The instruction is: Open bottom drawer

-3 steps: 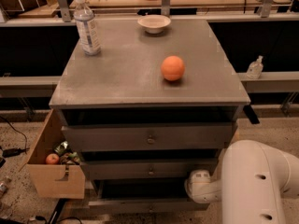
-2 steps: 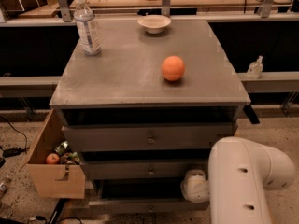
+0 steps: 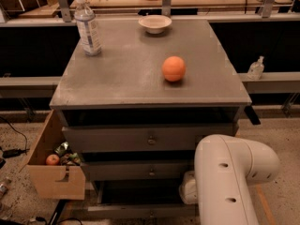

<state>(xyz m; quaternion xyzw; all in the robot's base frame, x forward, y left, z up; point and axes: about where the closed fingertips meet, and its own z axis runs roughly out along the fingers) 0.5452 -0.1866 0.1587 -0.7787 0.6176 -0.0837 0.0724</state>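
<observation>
1. Grey bottom drawer (image 3: 126,212) lowest beneath the counter (image 3: 122,78) front edge, pulled open, knob (image 3: 151,214) central.
2. White arm (image 3: 229,182) under the front right corner, largely masking the gripper (image 3: 186,194); open or closed, cannot tell.
3. Risk: catching the middle drawer (image 3: 117,171) instead, or slipping off the small knob.
4. Since earlier: arm shifted left, toward the drawers.

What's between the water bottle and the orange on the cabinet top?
Nothing: in the camera view that stretch of grey cabinet top between water bottle and orange is bare. The pincer is mostly hidden by the white arm, low right.
</observation>
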